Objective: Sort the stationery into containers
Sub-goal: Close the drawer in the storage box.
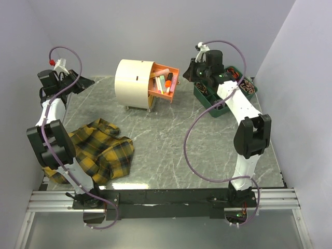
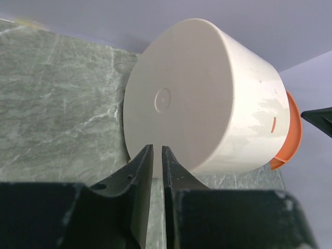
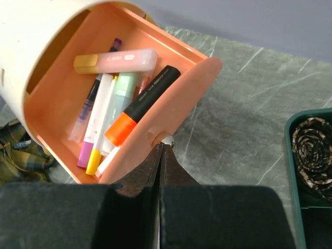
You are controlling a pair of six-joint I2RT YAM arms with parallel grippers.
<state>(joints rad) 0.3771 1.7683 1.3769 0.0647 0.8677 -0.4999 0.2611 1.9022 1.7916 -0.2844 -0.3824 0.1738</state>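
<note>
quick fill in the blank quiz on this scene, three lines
The orange drawer of the chest stands ___.
The right claw is shut at the drawer's ___.
The plaid cloth lies near the ___ arm.
Missing: open; knob; left

Right tool, tips together, is just short of the knob of the orange drawer holding markers

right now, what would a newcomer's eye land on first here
The cream drum chest at the back middle of the table, its orange drawer pulled out and packed with markers. The right fingers are shut right at that drawer's small knob. At the near left, a yellow-black plaid cloth lies crumpled.
</note>
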